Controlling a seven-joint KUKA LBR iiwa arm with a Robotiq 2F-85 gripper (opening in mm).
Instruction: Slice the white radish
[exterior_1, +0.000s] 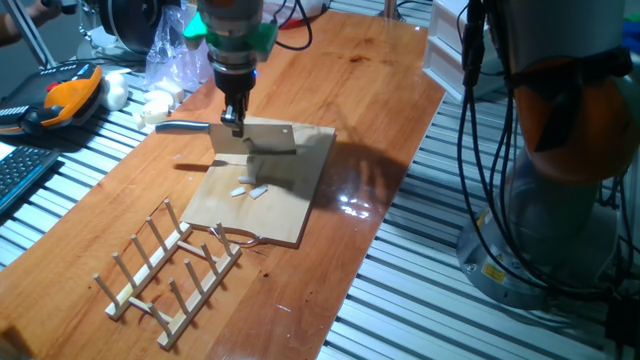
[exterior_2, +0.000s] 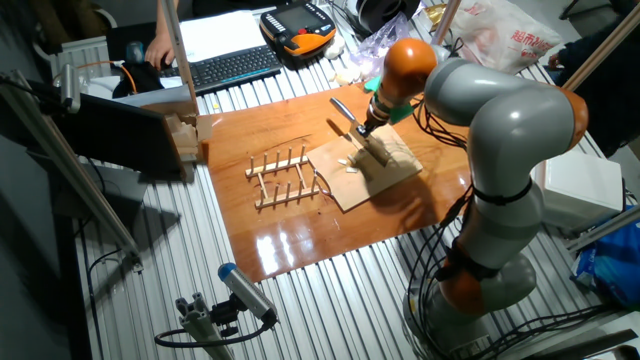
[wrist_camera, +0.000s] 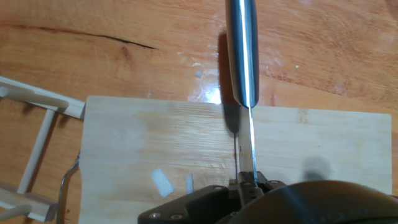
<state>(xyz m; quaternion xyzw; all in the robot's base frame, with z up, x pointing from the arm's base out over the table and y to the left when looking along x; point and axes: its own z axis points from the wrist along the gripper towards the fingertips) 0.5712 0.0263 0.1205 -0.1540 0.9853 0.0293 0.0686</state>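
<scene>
radish (exterior_1: 251, 189): cut bits on board (exterior_1: 300, 205) | fingers (exterior_1: 233, 120) clamp knife (exterior_1: 255, 139) | step: slicing | next: lower blade on remaining piece

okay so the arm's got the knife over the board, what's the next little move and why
Probably lower the knife straight down onto the radish. The hand grips its spine with the blade above the cutting board, and only three slices lie cut.

One fixed view sits low and close across the counter (exterior_1: 380, 150), facing my arm. The other fixed view looks down from higher and farther away. My hand view stares straight down, close. All three share the cutting board (exterior_1: 275, 195).
</scene>
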